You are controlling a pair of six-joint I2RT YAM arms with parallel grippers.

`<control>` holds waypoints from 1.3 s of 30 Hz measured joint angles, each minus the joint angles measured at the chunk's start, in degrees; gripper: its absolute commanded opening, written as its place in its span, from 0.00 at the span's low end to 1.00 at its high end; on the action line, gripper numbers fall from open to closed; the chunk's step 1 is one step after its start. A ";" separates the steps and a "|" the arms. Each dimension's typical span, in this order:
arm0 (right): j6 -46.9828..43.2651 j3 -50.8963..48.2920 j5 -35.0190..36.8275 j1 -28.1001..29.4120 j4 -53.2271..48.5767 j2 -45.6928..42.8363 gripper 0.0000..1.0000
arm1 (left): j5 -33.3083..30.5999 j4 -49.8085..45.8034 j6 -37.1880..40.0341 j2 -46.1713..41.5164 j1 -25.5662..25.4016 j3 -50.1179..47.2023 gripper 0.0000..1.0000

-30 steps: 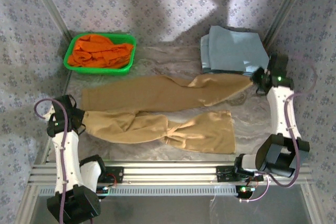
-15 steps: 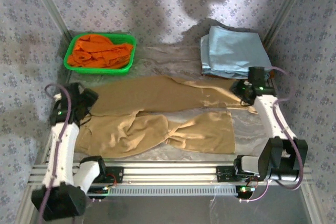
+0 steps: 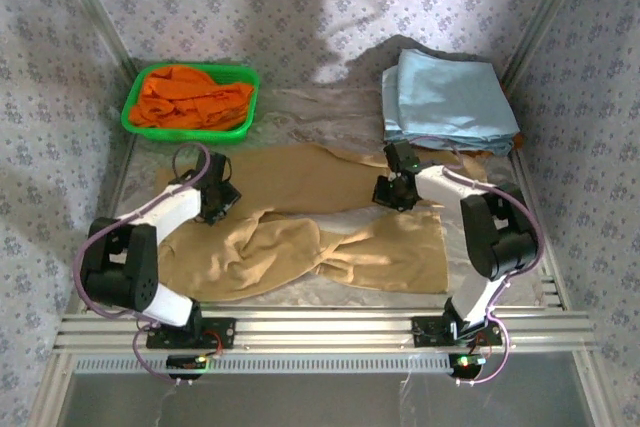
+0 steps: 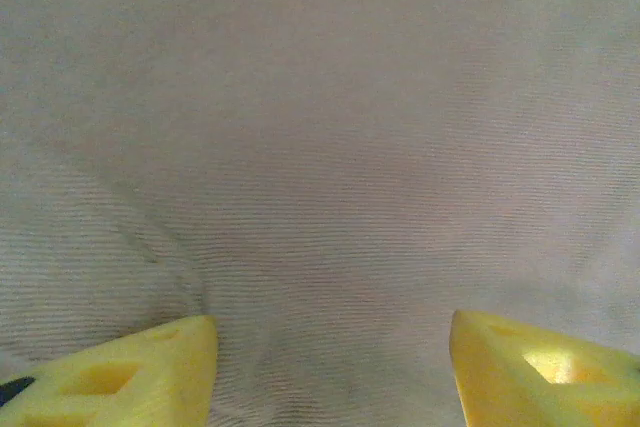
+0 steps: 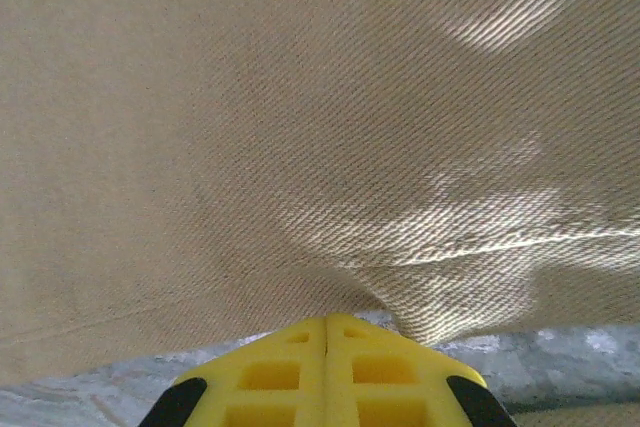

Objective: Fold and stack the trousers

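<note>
The tan trousers [image 3: 300,179] lie spread across the middle of the table, with the near leg [image 3: 400,257] rumpled toward the left. My left gripper [image 3: 214,201] hovers low over the left part of the trousers. In the left wrist view it [image 4: 330,367] stands open, with its yellow fingertips [image 4: 150,372] wide apart over flat cloth [image 4: 320,147]. My right gripper [image 3: 388,191] is at the near edge of the far leg. In the right wrist view it [image 5: 327,322] is shut, and a fold of the tan cloth [image 5: 300,97] is pulled into its tips.
A green basket [image 3: 128,119] with a bright orange garment [image 3: 190,95] sits at the back left. Folded light blue garments [image 3: 445,97] lie at the back right. An aluminium rail [image 3: 320,332] runs along the near edge. The marbled tabletop [image 5: 570,367] shows beneath the cloth edge.
Both arms swung in from the table's sides toward the middle of the trousers. The right gripper travelled left along the far leg. The near-left cloth has spread out toward the near edge.
</note>
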 measured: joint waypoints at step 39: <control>-0.96 -4.09 -4.48 -25.55 -3.39 -4.07 0.03 | 4.13 1.51 5.07 -2.25 2.40 -0.07 0.77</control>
